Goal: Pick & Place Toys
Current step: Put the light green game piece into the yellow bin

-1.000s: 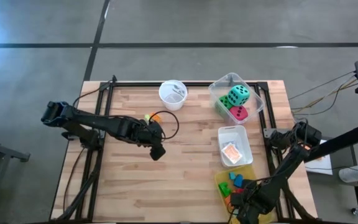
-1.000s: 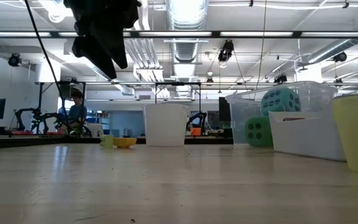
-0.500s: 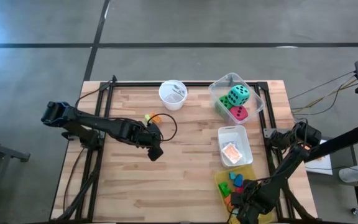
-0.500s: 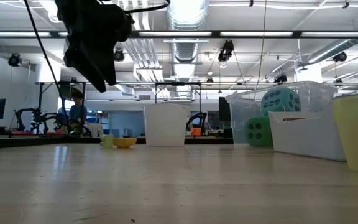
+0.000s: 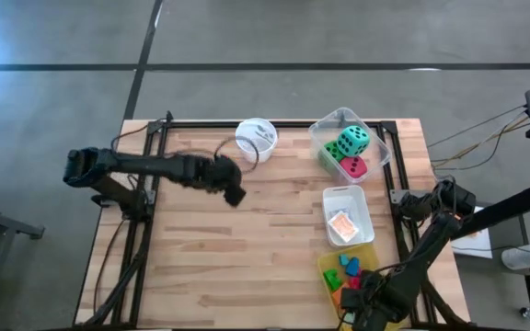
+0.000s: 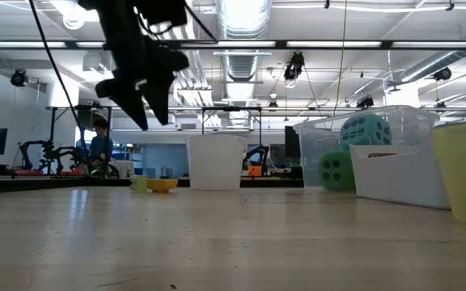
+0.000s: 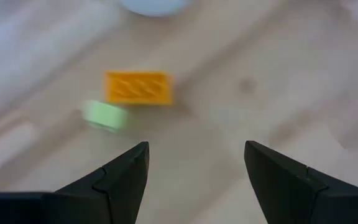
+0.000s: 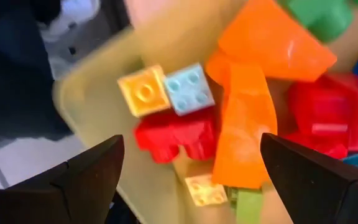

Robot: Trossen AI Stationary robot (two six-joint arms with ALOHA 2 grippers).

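Even overhead light, wrist views soft w/ motion blur.

Ceiling strip lights burn bright in low view, w/ glare at the big fixture up top; table is evenly lit from above, shadows faint. Left wrist view is smeared: orange block and green block have fuzzy edges, the pale round shape at the frame edge possibly a cup. Right wrist view is close-up, blocks soft, bin rim blurred.

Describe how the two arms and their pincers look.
Both arms are dark, jointed links. The left arm trails a thin black cable looping past its pincer, whose two fingers are dark, angular wedges. The right pincer has matching dark, faceted fingers.
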